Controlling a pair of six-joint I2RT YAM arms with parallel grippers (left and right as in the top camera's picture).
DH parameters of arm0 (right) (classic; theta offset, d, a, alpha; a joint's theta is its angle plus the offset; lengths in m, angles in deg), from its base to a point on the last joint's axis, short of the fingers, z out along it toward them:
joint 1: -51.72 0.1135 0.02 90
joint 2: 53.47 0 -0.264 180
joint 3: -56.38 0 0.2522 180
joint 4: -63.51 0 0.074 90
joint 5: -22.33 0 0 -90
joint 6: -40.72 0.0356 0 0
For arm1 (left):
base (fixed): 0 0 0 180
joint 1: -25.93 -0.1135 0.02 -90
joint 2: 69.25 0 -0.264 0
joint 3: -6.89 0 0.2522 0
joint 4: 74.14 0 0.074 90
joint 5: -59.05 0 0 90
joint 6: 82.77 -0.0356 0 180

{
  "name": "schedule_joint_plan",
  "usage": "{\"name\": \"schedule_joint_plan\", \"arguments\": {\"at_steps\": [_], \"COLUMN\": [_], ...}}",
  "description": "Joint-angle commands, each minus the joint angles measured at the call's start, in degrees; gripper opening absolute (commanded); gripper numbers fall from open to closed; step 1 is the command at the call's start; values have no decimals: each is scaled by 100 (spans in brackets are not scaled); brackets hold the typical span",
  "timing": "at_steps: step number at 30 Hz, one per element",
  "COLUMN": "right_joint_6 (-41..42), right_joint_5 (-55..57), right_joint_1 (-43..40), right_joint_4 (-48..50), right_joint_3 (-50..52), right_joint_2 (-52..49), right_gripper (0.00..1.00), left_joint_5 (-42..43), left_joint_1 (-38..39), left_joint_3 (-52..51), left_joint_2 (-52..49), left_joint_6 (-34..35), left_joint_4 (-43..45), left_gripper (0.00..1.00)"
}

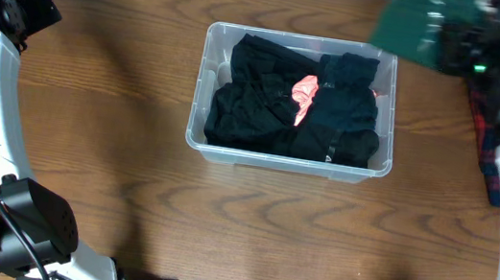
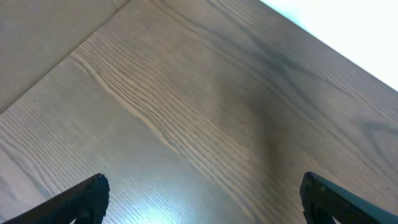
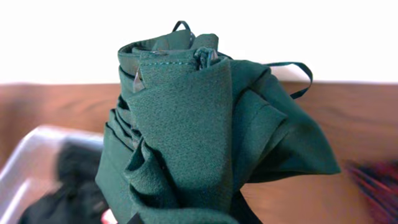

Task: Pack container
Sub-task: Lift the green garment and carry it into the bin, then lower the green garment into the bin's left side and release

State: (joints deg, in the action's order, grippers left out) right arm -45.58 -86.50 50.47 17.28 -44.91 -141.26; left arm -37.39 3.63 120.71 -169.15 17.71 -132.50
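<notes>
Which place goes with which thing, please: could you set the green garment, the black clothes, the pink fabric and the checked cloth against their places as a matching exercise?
Things:
1. green garment
2. black clothes
3. pink fabric
4. checked cloth

Places:
A. lying on the table near its right edge
B. filling the container
C. bunched up off the table, outside the container
D. peeking out among the black clothes

Pairs: 1-C, 2-B, 3-D, 4-A.
</notes>
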Motion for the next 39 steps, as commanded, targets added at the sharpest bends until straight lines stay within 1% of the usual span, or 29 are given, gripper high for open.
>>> {"name": "schedule_joint_plan", "arguments": {"at_steps": [1, 5, 9, 13, 20, 24, 33, 39], "right_joint_6": [-726, -678, -278, 234, 846, 1099, 1130, 1128], "right_joint_5": [-402, -122, -37, 105, -11, -4, 9, 415], "right_joint_1": [680, 1370, 1849, 2155, 2385, 2494, 2765, 2769], "right_joint_4": [-11, 186, 457, 520, 841, 870, 863, 752], "right_joint_3": [-52, -52, -52, -52, -52, -52, -52, -50], "right_joint_2": [-33, -304, -640, -990, -1631, -1891, -2142, -2166], "right_gripper": [1, 1, 1, 1, 1, 1, 1, 1], "left_joint_5": [-70, -70, -70, -70, -70, -70, -70, -70], "left_joint_1": [-17, -17, -17, -17, -17, -17, -17, -17], "left_joint_3": [15, 15, 15, 15, 15, 15, 15, 15], "left_joint_2": [20, 20, 20, 20, 20, 20, 20, 20], "left_joint_6": [-17, -17, -17, -17, -17, -17, -17, -17], "left_joint_4": [2, 2, 2, 2, 2, 2, 2, 2], "left_gripper": [98, 98, 98, 98, 98, 98, 98, 98]}}
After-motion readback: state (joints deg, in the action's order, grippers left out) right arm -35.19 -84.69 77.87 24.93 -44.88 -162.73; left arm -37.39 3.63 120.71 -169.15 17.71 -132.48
